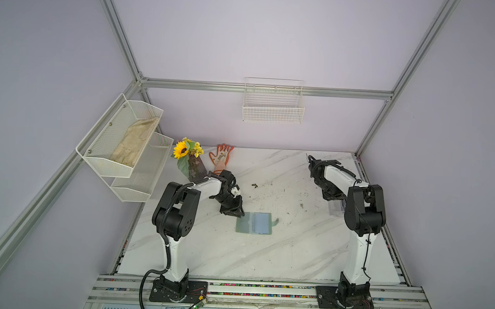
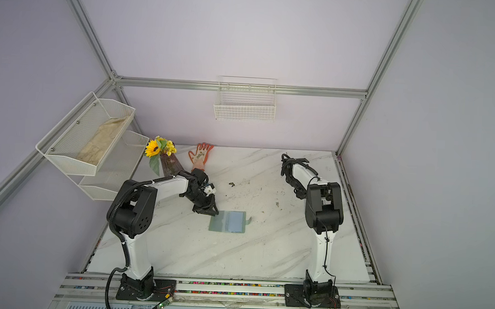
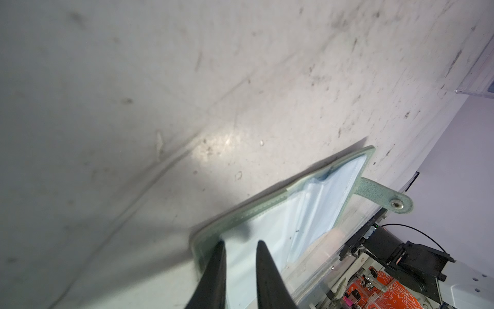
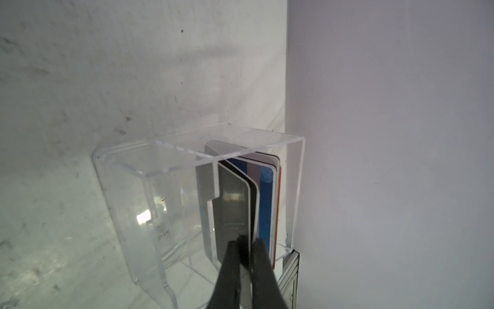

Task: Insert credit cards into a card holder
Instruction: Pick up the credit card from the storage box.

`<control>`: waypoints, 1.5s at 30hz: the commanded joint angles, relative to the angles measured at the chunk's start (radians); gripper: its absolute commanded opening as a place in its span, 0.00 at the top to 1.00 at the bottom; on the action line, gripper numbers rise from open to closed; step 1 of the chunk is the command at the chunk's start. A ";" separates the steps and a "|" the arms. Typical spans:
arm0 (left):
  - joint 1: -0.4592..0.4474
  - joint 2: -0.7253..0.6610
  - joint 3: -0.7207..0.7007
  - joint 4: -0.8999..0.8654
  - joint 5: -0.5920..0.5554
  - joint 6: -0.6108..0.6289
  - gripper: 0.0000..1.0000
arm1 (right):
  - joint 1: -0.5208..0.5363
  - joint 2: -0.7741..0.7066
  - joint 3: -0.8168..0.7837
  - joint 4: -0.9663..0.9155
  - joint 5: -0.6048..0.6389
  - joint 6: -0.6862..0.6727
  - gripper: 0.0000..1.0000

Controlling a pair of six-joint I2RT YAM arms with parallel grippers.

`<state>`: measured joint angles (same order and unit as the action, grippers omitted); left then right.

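Pinching the black card (image 4: 254, 203) by its near edge, my right pincer (image 4: 246, 251) is sitting closed on it, low in the centre of the right wrist view. The card is standing upright among the other credit cards (image 4: 266, 208) inside the clear box (image 4: 160, 187), so I am judging that it is not yet drawn out.

My left pincer (image 3: 239, 256) is hanging at the bottom of the left wrist view, its jaws standing narrowly apart over the near corner of the card holder (image 3: 294, 214). I cannot tell whether the tips are pressing on it.

The holder is lying open and flat on the table (image 1: 264, 257), just below the centre in both top views, with its snap tab (image 3: 395, 199) sticking out to the right. Its pale sleeves are looking empty to me.

So I am reckoning 0 cards inserted: lifting this 1 out, carrying it across, sliding it in, then repeating for the rest.
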<state>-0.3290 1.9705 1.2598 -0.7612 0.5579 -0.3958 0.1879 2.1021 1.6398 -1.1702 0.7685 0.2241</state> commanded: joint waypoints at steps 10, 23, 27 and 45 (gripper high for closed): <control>-0.030 0.110 -0.046 0.049 -0.112 0.034 0.78 | -0.006 -0.019 -0.009 -0.049 -0.008 0.001 0.99; -0.030 0.110 -0.046 0.047 -0.110 0.032 0.78 | -0.012 -0.034 -0.014 -0.033 -0.025 -0.024 0.96; -0.030 0.114 -0.046 0.046 -0.110 0.032 0.78 | -0.013 -0.028 -0.016 -0.032 -0.022 -0.023 0.95; -0.030 0.128 -0.045 0.048 -0.111 0.034 0.78 | -0.018 -0.012 -0.025 -0.032 -0.001 -0.022 0.86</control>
<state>-0.3275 1.9774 1.2663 -0.7681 0.5636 -0.3958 0.1745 2.0853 1.6356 -1.1671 0.7517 0.1970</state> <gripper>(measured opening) 0.218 0.140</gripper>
